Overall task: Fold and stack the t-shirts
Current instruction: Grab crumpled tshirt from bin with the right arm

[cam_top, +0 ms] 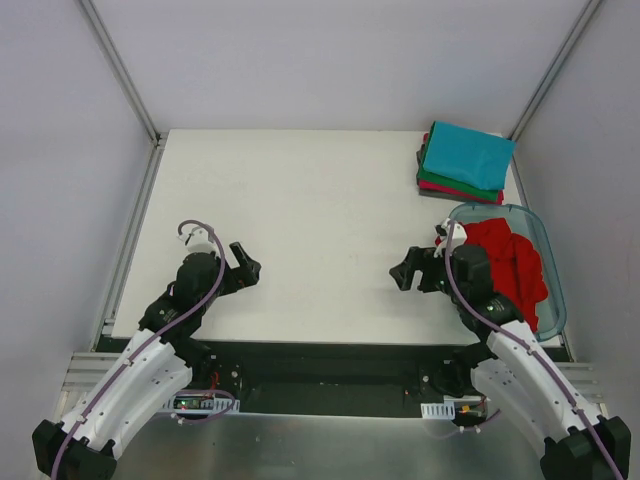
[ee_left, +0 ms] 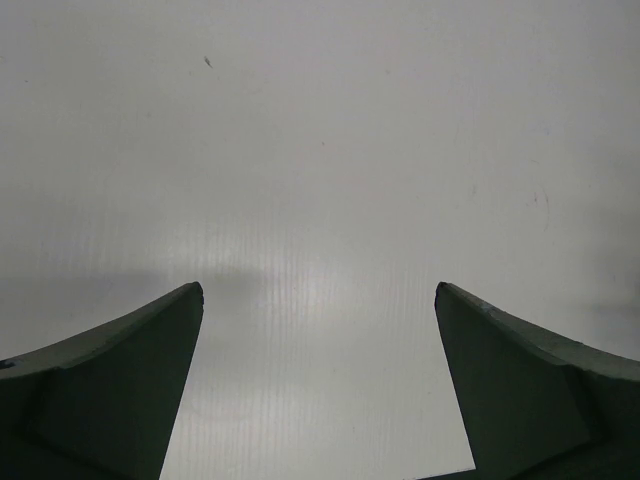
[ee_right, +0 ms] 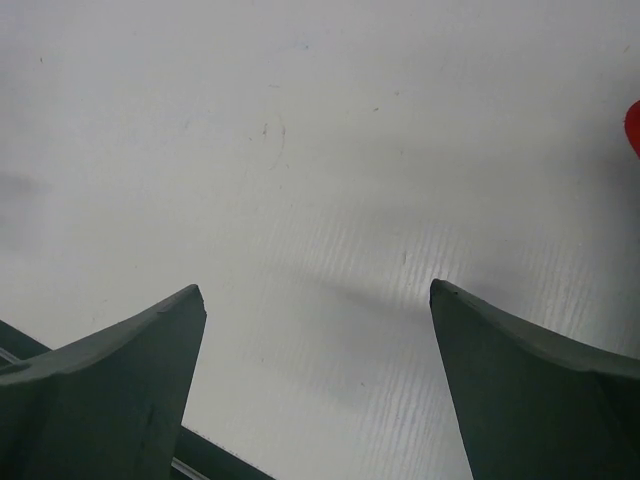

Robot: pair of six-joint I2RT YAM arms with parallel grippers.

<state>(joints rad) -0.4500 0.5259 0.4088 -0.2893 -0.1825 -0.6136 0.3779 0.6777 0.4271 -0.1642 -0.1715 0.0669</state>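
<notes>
Nearest: left arm [cam_top: 200,282] and right arm [cam_top: 468,272], low over desk [cam_top: 320,190] left of tub [cam_top: 553,292], jaws spread wide, holding nothing. Red t-shirt [cam_top: 514,266] lies crumpled inside tub; folded stack [cam_top: 465,158], teal on top, just beyond it. Judgement: pinch shirt by shoulders, lift clear of rim, spread flat left of tub. Desk white, matte; walls [cam_top: 320,60] plain grey.
</notes>
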